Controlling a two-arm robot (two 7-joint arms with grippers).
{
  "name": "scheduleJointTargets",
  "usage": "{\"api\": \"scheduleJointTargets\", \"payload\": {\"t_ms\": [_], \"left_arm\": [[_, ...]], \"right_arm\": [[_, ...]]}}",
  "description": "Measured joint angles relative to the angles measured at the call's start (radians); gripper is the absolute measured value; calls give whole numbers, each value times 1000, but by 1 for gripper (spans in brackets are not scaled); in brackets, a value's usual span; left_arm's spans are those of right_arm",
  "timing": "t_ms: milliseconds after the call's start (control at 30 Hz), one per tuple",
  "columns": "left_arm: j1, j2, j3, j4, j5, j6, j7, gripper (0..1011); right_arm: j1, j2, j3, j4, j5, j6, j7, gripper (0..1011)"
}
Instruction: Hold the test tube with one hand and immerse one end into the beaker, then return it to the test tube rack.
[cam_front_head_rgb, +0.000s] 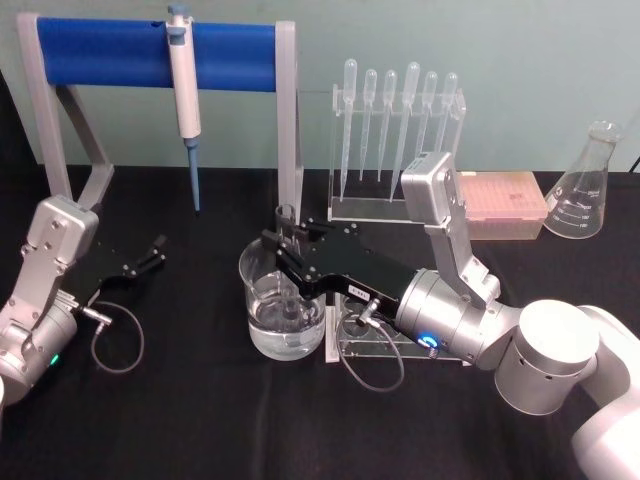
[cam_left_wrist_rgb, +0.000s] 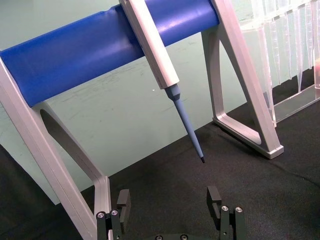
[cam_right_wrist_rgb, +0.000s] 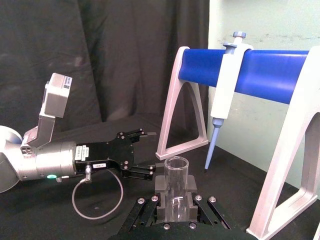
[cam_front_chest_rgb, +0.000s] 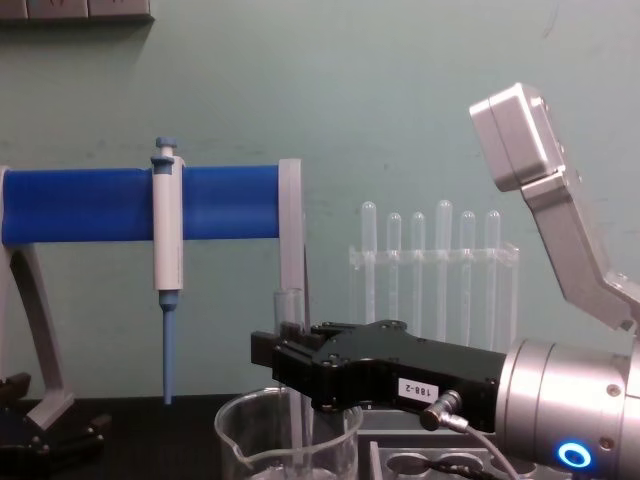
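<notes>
While the fingers of the right gripper (cam_front_head_rgb: 284, 250) clamped the test tube (cam_front_head_rgb: 286, 222) upright at frame centre, its lower end stood inside the beaker (cam_front_head_rgb: 258, 330); the rack (cam_front_head_rgb: 340, 350) lay just right; the left gripper (cam_front_head_rgb: 152, 254), spread wide, idled far left.

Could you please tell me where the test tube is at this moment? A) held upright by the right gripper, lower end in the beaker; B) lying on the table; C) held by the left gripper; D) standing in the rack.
A: the right gripper is shut on the test tube, which stands upright with its lower end inside the beaker; the left gripper rests open at the left.
</notes>
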Motion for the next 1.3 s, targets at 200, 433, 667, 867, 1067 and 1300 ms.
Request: {"api": "scheduleJointTargets", "payload": {"t_ms": [200, 433, 667, 867, 1067, 1300], "left_arm": [[0, 0, 0, 0, 0, 0, 0, 1000], [0, 0, 0, 0, 0, 0, 0, 1000], [0, 0, 0, 0, 0, 0, 0, 1000], [0, 0, 0, 0, 0, 0, 0, 1000], [0, 0, 0, 0, 0, 0, 0, 1000], [0, 0, 0, 0, 0, 0, 0, 1000]], "right_arm": [[0, 0, 0, 0, 0, 0, 0, 227], [0, 0, 0, 0, 0, 0, 0, 227], [0, 0, 0, 0, 0, 0, 0, 227], [0, 0, 0, 0, 0, 0, 0, 227], [0, 0, 0, 0, 0, 0, 0, 227], [0, 0, 0, 0, 0, 0, 0, 227]]}}
